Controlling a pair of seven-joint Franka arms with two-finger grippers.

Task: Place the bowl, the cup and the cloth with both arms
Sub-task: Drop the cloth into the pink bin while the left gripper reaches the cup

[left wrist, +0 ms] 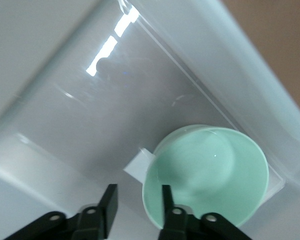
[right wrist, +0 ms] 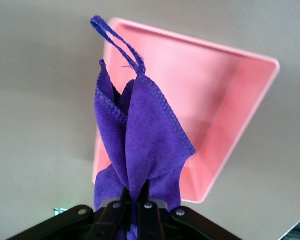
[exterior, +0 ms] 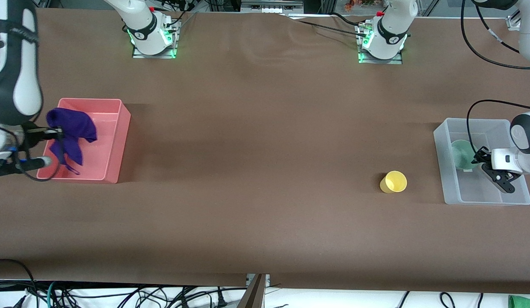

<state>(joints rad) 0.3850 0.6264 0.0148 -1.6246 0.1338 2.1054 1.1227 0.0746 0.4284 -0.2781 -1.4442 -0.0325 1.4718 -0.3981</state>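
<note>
The cup (exterior: 393,182), yellow and without a handle, rests tipped on the brown counter (exterior: 256,171) nearest the front camera, with its opening showing, just beside the translucent bin (exterior: 446,179) on the side toward the middle of the counter.

The left end effector (exterior: 500,175) is over the interior of the translucent bin. Its fingers (left wrist: 109,200) are apart and hold nothing. In the left wrist view, one finger stands in front of the rim of the bowl (left wrist: 206,175); contact cannot be determined. The pale green bowl lies in the translucent bin, upright with its opening facing up, close to the bin wall that faces the cup.

The right end effector (exterior: 48,134) is over the pink bin (exterior: 115,141) at the right arm's end of the counter. Its fingers are clamped on the cloth (exterior: 71,133). The purple cloth hangs in loose folds from the grip above the bin interior, with its loop tag (right wrist: 117,42) at the free end.
</note>
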